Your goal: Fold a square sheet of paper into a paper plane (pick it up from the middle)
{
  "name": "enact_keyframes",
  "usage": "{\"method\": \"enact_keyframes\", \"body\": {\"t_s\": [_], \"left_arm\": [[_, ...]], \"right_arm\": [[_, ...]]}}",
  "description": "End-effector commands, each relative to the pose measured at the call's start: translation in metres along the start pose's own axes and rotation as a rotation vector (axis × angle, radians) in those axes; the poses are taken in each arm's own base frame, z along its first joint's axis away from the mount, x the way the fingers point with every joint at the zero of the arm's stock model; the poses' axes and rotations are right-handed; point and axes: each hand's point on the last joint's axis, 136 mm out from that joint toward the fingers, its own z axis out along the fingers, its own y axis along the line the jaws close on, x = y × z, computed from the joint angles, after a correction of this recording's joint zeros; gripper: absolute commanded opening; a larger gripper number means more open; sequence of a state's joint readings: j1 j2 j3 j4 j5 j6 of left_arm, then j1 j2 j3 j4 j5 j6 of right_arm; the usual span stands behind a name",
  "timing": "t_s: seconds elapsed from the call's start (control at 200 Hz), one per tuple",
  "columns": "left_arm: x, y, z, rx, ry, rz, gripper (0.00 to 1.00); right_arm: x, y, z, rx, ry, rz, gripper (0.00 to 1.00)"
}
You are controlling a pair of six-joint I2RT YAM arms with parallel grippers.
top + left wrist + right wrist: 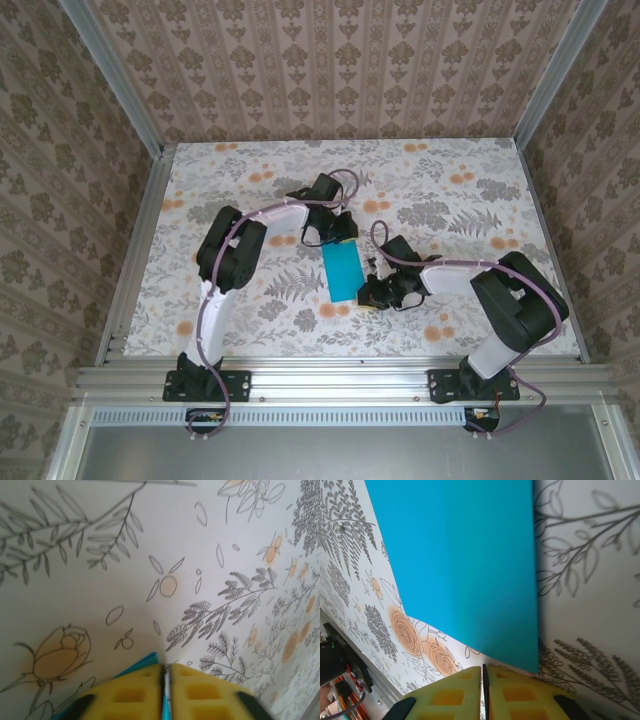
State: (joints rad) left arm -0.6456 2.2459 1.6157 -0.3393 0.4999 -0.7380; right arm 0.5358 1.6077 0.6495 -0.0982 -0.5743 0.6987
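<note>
Where the teal sheet of paper [342,272] rests on the table [220,190], the left gripper [165,669] is at its far edge; the right gripper [483,670], pads clenched empty, sits just beside its near edge.

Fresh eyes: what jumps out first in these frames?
The teal paper, a bright rectangle mid-table on the floral cloth, between both arms. The left pincer has its yellow pads over the paper's far edge; the right pincer, shut, sits at its near right corner.
</note>
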Motion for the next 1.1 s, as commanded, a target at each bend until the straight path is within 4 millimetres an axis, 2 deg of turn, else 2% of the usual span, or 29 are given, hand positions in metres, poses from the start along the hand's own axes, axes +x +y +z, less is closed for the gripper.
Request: {"method": "enact_keyframes", "body": {"t_s": [0.0, 0.095, 0.205, 0.325, 0.46, 0.62, 0.77, 0.955, 1.095], "left_arm": [[-0.016, 0.003, -0.02, -0.056, -0.034, 0.02, 0.32], [-0.035, -0.018, -0.056, -0.017, -0.108, 0.033, 0.45], [-0.048, -0.025, -0.103, -0.014, -0.204, 0.029, 0.59], [-0.042, -0.006, -0.141, -0.068, -0.283, -0.005, 0.66], [-0.018, 0.026, -0.166, -0.118, -0.327, -0.073, 0.7], [0.026, 0.06, -0.176, -0.17, -0.339, -0.139, 0.77], [0.06, 0.078, -0.173, -0.162, -0.315, -0.188, 0.81], [0.089, 0.083, -0.165, -0.137, -0.265, -0.2, 0.85], [0.102, 0.074, -0.155, -0.085, -0.247, -0.212, 0.91]], "right_arm": [[-0.021, 0.034, -0.01, -0.065, -0.084, -0.008, 0.13], [-0.047, 0.057, -0.03, -0.101, -0.217, -0.036, 0.16], [-0.073, 0.06, -0.05, -0.042, -0.321, -0.077, 0.25], [-0.094, 0.054, -0.053, 0.114, -0.311, -0.199, 0.32], [-0.127, 0.055, -0.043, 0.223, -0.295, -0.275, 0.38], [-0.159, 0.061, -0.025, 0.249, -0.296, -0.293, 0.47], [-0.17, 0.055, -0.003, 0.26, -0.257, -0.258, 0.51], [-0.178, 0.025, 0.009, 0.338, -0.267, -0.155, 0.55], [-0.182, 0.003, 0.007, 0.392, -0.321, -0.051, 0.56]]}}
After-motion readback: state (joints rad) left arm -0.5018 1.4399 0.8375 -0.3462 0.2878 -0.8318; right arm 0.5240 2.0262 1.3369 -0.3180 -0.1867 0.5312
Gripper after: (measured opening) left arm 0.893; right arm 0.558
